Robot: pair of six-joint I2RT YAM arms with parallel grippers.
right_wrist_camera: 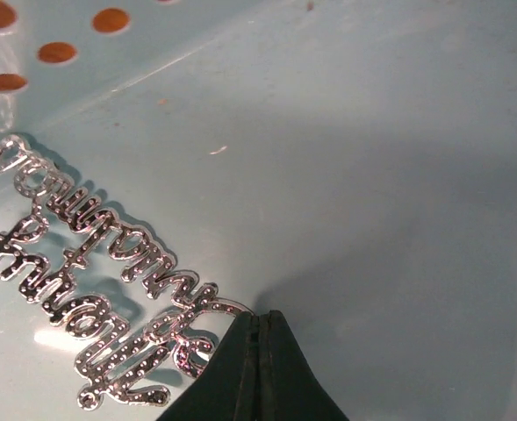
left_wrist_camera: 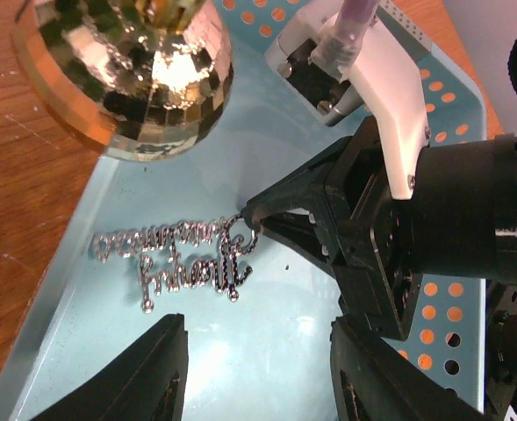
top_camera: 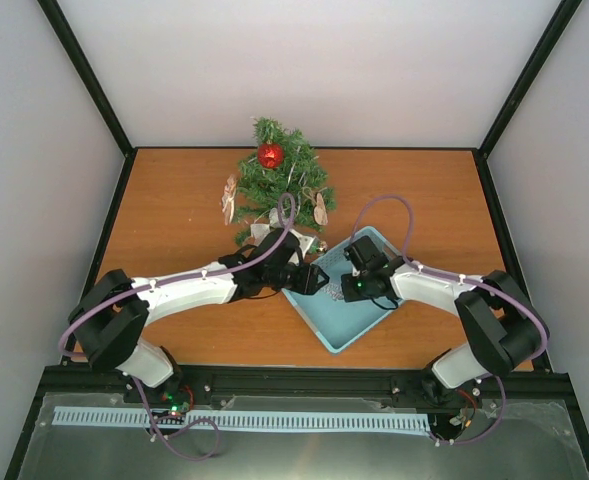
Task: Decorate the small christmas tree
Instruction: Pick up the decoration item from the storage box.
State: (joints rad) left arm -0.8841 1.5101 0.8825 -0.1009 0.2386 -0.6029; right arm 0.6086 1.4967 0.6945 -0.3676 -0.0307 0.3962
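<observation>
At my remote station, I am watching both arms working over the light blue tray (top_camera: 346, 328) on the orange tabletop (top_camera: 179, 215). The small christmas tree (top_camera: 282, 190) is standing upright just beyond the tray's far-left edge, wearing a red bauble (top_camera: 270, 155) near its top and pale hanging ornaments (top_camera: 230, 200) on either flank. Inside the tray, a silver script ornament (left_wrist_camera: 175, 259) is lying flat on the floor, letters up. The right end effector (right_wrist_camera: 258, 323) is reaching down into the tray with its fingers pressed fully together, the tips touching the thin loop at the ornament's end; I cannot tell whether the loop is actually caught. The left end effector (left_wrist_camera: 258, 368) is hovering over the tray's left side with its fingers standing moderately apart and nothing between them, the script ornament lying just ahead of the gap. A gold mirror ball (left_wrist_camera: 126, 74) is hanging from the tree, above the tray's rim on the tree side.
</observation>
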